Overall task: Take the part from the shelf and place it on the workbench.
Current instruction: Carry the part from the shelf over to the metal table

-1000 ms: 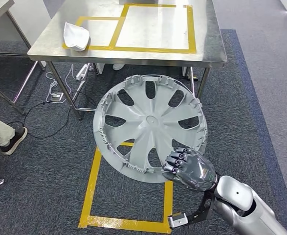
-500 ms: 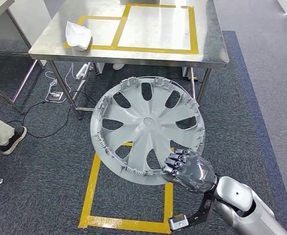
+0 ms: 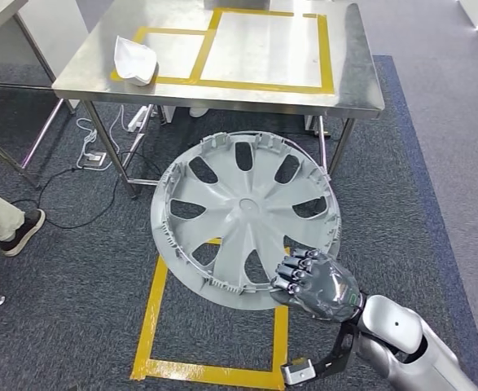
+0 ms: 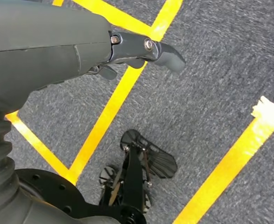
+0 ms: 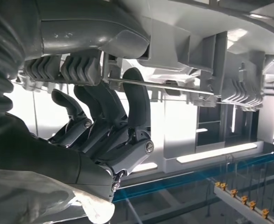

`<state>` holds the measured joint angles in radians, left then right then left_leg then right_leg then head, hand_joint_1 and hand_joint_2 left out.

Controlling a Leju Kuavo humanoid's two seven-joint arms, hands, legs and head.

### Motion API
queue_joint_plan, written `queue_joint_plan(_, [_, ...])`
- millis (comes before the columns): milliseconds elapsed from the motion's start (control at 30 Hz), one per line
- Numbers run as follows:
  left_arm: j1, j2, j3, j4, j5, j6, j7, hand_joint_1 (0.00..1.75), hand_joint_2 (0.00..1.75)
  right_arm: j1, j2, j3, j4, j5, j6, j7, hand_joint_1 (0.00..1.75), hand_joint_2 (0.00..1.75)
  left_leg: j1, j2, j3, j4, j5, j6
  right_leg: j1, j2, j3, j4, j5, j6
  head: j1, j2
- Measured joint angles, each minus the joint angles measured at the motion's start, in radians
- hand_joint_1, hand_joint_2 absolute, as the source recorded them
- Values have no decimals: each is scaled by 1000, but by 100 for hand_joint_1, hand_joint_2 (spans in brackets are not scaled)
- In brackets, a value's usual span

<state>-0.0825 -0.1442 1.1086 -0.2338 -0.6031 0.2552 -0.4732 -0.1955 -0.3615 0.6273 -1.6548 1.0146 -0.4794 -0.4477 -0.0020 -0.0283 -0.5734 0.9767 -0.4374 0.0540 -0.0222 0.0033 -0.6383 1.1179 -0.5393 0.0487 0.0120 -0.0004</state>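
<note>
I grip the wheel cover (image 3: 247, 216) by its near rim with my right hand (image 3: 313, 285), fingers (image 5: 137, 100) curled over the ribbed edge and thumb across the other face. The cover hangs in the air just short of the workbench (image 3: 347, 81), its far rim under the bench's front edge as I see it from my head, tilted with the spoked inner face toward me.

Over the last second the bench has slid a little toward me in the head view and the cover's far rim sits no closer to the bench's front rail. The cover shifted a little too, while the floor tape stayed nearly put; my hold on the rim looks the same. That puts me in the approach: the cover has yet to be raised above the benchtop and carried over the yellow taped rectangle (image 3: 267, 45).

My left hand (image 4: 93, 46) hangs over the taped carpet (image 4: 216, 93), away from the bench; its thumb sticks out straight, but I cannot tell how the fingers lie. A white cloth-like object (image 3: 134, 59) lies at the bench's left end. A person's leg (image 3: 21, 232) is cut off at the edge, left of the bench.
</note>
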Motion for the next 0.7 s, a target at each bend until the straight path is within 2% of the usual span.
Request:
queue_joint_plan(67, [0,-1,0,0,0,-1,0,0,175,1,0,0,0,0,1,-2,175,175,3,1,2,-1,-2,1,-3,0,-66,121,-48,7,3,0])
queue_joint_plan(100, [0,-1,0,0,0,-1,0,0,175,3,0,0,0,0,1,-2,175,175,4,1,3,0,-5,-1,-6,-1,-86,152,-50,11,3,0])
queue_joint_plan(133, [1,-1,0,0,0,-1,0,0,175,3,0,0,0,-1,1,-3,175,175,5,0,4,3,-9,-5,-8,-1,-88,147,-34,15,4,0])
queue_joint_plan(167, [1,-2,0,0,0,-1,0,0,175,3,0,0,0,-1,1,-3,175,175,8,-1,5,9,-15,-11,-10,-2,-69,102,0,20,4,0])
queue_joint_plan(200, [2,-3,0,0,0,-1,0,0,175,3,0,0,0,-1,2,-3,175,175,12,-2,6,18,-23,-18,-13,-2,-38,36,34,24,4,0])
queue_joint_plan(233, [1,-2,0,0,0,-1,0,0,175,2,0,0,0,-1,2,-3,175,175,12,-4,4,30,-32,-27,-14,0,-6,-23,56,26,6,0])
queue_joint_plan(267, [1,-2,0,0,0,-1,0,0,175,2,0,0,1,-1,2,-3,175,175,12,-5,1,41,-40,-35,-14,2,17,-64,66,22,8,0])
queue_joint_plan(300, [1,-1,0,0,-1,0,0,0,175,3,0,0,1,-1,2,-4,175,175,10,-6,-3,50,-45,-41,-13,4,28,-79,63,15,7,0])
queue_joint_plan(367, [1,0,0,0,-1,0,0,0,175,4,0,0,1,-1,3,-5,175,175,10,-7,-4,55,-49,-47,-11,7,29,-74,55,-5,3,0])
queue_joint_plan(433, [1,0,0,0,-1,0,0,0,175,4,0,-1,1,0,3,-5,175,175,12,0,-8,73,-63,-54,-11,5,34,-74,52,-18,-1,0])
queue_joint_plan(500, [-1,-1,0,0,-1,-1,0,0,175,4,0,-1,1,-1,4,-4,175,175,13,12,-47,157,-103,-62,-12,0,42,-76,46,-31,-4,0])
queue_joint_plan(567, [-1,-1,0,0,-2,-1,0,0,175,4,0,-1,1,-1,4,-4,175,175,14,18,-119,292,-150,-65,-9,-4,49,-76,39,-38,-5,0])
queue_joint_plan(600, [0,-1,0,0,-2,0,0,0,175,5,0,-1,1,-1,4,-4,175,175,14,18,-147,336,-156,-65,-8,-5,52,-76,36,-40,-6,0])
queue_joint_plan(633, [1,-1,0,0,-2,0,0,0,175,5,0,-1,1,-1,4,-4,175,175,14,19,-158,345,-141,-62,-7,-5,57,-76,32,-41,-6,0])
queue_joint_plan(667, [2,-1,0,0,-2,0,0,0,175,4,0,-1,1,-1,4,-4,175,175,13,19,-151,314,-107,-58,-6,-4,64,-76,28,-41,-6,0])
queue_joint_plan(700, [2,-1,0,0,-2,0,1,0,175,4,0,-1,1,-1,4,-4,175,175,12,19,-129,254,-62,-51,-5,-4,72,-76,23,-39,-6,0])
